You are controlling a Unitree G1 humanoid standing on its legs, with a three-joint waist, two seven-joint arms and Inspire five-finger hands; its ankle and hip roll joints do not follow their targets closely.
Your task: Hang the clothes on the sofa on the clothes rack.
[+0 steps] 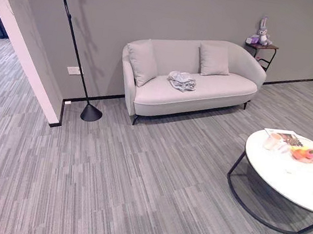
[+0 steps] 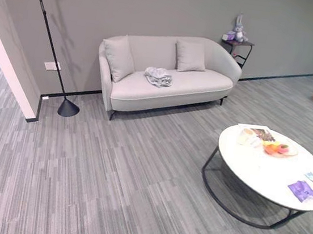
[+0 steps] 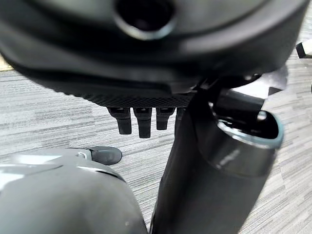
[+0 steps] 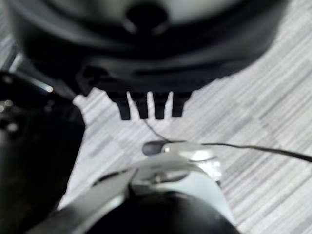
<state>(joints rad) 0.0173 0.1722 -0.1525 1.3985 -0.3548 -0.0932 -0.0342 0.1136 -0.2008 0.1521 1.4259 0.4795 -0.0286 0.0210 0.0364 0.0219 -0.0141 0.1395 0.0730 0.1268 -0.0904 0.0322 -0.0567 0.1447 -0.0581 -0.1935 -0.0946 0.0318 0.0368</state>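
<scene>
The top of the clothes rack [image 1: 70,26] is cut off by the edge. The round table [image 1: 286,178] runs off the side. The things on the small side table [image 2: 238,45] are a stuffed bunny and a purple item. My left hand [image 3: 139,119] and right hand [image 4: 146,107] show just short finger ends.

The sofa [image 1: 205,91] was pale cream, the crumpled clothes [image 1: 182,81] on it light grey, the clothes rack [image 1: 74,44] black, the carpet [image 1: 108,185] grey-striped, and the round surface [image 2: 264,170] at the right white

Even bright light; clothes rack [image 1: 70,26] shadow on wall; wrist views blurred
</scene>
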